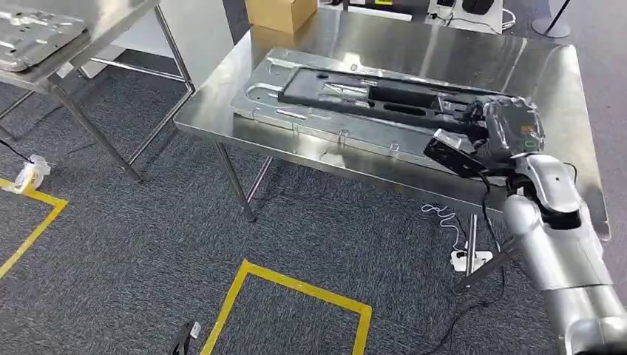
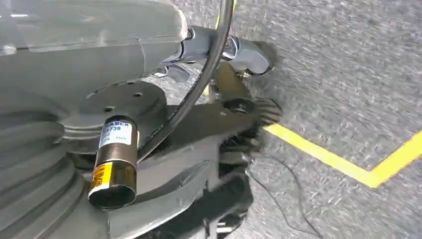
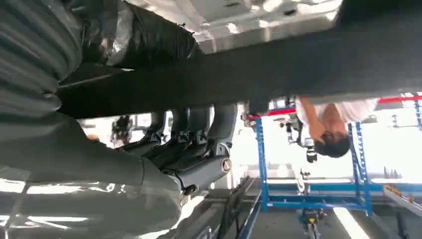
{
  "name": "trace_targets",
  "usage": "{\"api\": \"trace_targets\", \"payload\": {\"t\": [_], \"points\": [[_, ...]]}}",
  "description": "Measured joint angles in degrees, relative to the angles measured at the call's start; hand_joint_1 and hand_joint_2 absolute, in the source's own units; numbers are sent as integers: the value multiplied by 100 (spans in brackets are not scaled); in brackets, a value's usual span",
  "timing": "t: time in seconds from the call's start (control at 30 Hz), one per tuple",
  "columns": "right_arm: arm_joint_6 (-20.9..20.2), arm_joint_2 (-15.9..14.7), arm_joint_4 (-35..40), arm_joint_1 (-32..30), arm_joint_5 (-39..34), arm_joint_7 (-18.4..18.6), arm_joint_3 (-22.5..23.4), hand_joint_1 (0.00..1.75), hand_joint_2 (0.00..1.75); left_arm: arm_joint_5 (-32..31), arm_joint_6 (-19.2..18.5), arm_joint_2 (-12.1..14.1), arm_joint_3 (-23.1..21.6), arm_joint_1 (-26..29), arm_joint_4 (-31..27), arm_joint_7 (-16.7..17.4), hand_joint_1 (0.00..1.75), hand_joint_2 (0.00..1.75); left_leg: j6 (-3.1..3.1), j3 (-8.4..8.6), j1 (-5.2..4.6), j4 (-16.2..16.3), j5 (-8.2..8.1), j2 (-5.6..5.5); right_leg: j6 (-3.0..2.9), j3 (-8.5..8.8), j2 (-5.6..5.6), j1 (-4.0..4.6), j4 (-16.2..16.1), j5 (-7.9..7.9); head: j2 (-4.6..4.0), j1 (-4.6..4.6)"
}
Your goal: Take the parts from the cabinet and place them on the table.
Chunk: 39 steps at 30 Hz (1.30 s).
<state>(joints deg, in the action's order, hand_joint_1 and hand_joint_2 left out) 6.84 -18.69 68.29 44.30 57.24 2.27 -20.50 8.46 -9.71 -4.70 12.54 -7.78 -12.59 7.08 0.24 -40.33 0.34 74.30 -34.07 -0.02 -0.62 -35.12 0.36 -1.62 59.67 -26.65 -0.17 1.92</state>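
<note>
Part point(image 1: 384, 95) black, held above table point(image 1: 473, 52) | right hand point(image 1: 494, 132) clamped on its near end

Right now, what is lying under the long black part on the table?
The black part is held above a flat silver metal panel, which lies on the steel table. The right hand grips the part's near end, hiding what lies beneath there.

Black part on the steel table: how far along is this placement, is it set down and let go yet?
Not yet: the black part is held above the silver tray on the table. In hand: the right hand grips its near end; the right wrist view shows fingers curled around the part's edge. Left: setting it down, letting go and pulling back. Another silver panel sits on the second table at upper left. The left hand hangs over the carpet, grasp unclear.
</note>
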Motion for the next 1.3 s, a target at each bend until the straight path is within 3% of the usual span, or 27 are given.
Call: {"api": "trace_targets", "payload": {"t": [0.03,0.07,0.1,0.17,0.2,0.23,0.37,0.43,0.53,0.57,0.6,0.7,0.77,0.8,0.83,0.87,0.93,0.97,1.03,1.07,1.1,1.13,1.2,1.23,1.27,1.3], "points": [[9,53,-82,113,25,9,-53,175,175,-4,0,0,5,16,0,4,0,175,-3,-191,0,180,-8,0,-8,43,18,16,0,-36,0,-4],[31,158,-237,203,77,24,-160,175,175,-2,2,4,20,27,0,7,0,175,11,-274,-1,135,103,0,-12,100,34,33,0,-77,0,-2],[61,213,-340,258,90,22,-213,175,175,-2,2,9,22,28,0,7,0,175,45,-256,-4,-89,313,-1,-11,167,44,48,0,-126,0,-4],[94,280,-484,323,94,6,-283,175,175,-4,2,26,26,27,0,4,0,175,144,29,-30,-1048,1007,-2,2,327,35,76,-2,-243,0,-2],[105,337,-542,368,94,4,-309,175,175,-9,-6,35,31,32,0,7,0,175,182,122,-54,-1425,1224,-7,17,382,28,78,-6,-298,0,-2],[116,372,-598,449,94,4,-326,175,175,-15,-22,44,35,30,0,22,0,175,180,113,-90,-1401,1129,-12,37,405,29,81,-43,-301,0,9],[105,893,-1245,1036,274,230,-490,175,175,-41,-85,77,83,-6,-24,140,0,175,244,259,-101,-1590,1131,29,131,439,71,82,-73,-294,0,7],[223,1203,-1584,1239,354,319,-549,175,175,-19,-92,116,125,-46,-35,142,0,175,284,382,-58,-1689,1122,39,156,171,0,85,389,-357,0,18],[416,1688,-2159,1336,427,420,-624,175,175,2,-74,144,182,-67,-35,138,0,175,321,513,-56,-1695,1013,34,196,-544,-3,78,1504,-804,0,18],[444,1795,-2305,1329,446,437,-656,175,175,7,-61,155,203,-62,-35,138,0,175,321,565,-54,-1690,970,23,198,-675,-4,78,1619,-821,0,16],[492,1904,-2444,1319,459,442,-687,175,175,9,-55,160,230,-38,-35,138,0,175,310,627,-52,-1678,918,-7,197,-714,-8,76,1500,-689,0,20],[608,2086,-2766,1339,483,402,-693,175,175,9,-41,160,258,0,-35,136,0,175,282,820,-52,-1617,726,-65,120,-374,-23,94,159,392,0,20],[682,2184,-2956,1380,464,369,-696,175,175,15,-9,160,278,-1,-33,133,0,175,225,826,-55,-1610,680,-86,65,-383,-47,174,-88,298,0,2],[686,2234,-3008,1380,464,372,-696,175,175,18,20,162,293,-9,-35,129,0,175,166,833,-43,-1639,642,-75,10,-358,-37,196,-26,405,0,-9],[695,2258,-3067,1393,464,380,-696,175,175,22,26,160,304,5,-35,138,0,175,136,873,-46,-1577,671,-69,-37,-326,-38,205,-59,360,0,-6],[700,2263,-3137,1401,466,411,-696,175,175,29,37,157,306,11,-35,135,0,175,97,927,-62,-1591,655,-74,-84,-239,-23,155,-102,355,0,-13],[715,2252,-3279,1401,466,435,-696,175,175,31,66,155,311,31,-35,120,0,175,85,805,-39,-1295,557,-41,-128,-76,-39,128,-211,333,0,-17],[757,2250,-3378,1405,446,422,-696,175,175,31,72,142,313,34,-35,120,0,175,49,601,-17,-924,439,-41,-161,-44,-35,125,-215,309,0,-26],[840,2243,-3555,1396,400,409,-696,175,175,31,70,142,328,57,-35,120,0,175,-20,83,37,-153,120,-39,-168,5,-9,128,-210,244,0,-26],[853,2195,-3638,1390,374,409,-696,175,175,22,59,142,343,71,-35,120,0,175,-38,-111,57,45,97,-37,-154,39,4,123,-203,207,0,-26],[853,2149,-3720,1384,357,409,-696,175,175,11,50,142,352,81,-35,118,0,175,-66,-174,83,-25,245,-35,-133,78,8,112,-194,169,0,-24],[850,2083,-3784,1375,350,409,-696,175,175,11,44,144,356,89,-35,118,0,175,-88,-119,104,-314,504,-31,-103,122,13,98,-175,118,0,-26],[848,1935,-3900,1376,344,417,-693,175,175,13,35,151,374,96,-35,103,0,175,-148,212,148,-1341,1262,-30,-24,215,10,47,-95,-15,0,-26],[848,1878,-3942,1380,330,420,-693,175,175,13,31,149,391,102,-33,103,0,175,-177,240,116,-1391,1163,-56,26,227,8,46,-101,-56,0,-24],[850,1801,-4003,1404,306,415,-691,175,175,13,15,149,405,99,-33,98,0,175,-113,216,64,-1588,986,-40,58,195,15,42,-61,-54,0,-37],[855,1730,-4031,1406,291,409,-687,175,175,13,13,151,409,86,-33,85,0,175,-18,245,65,-1481,1108,-37,100,175,32,64,-63,-82,0,-31]]}}
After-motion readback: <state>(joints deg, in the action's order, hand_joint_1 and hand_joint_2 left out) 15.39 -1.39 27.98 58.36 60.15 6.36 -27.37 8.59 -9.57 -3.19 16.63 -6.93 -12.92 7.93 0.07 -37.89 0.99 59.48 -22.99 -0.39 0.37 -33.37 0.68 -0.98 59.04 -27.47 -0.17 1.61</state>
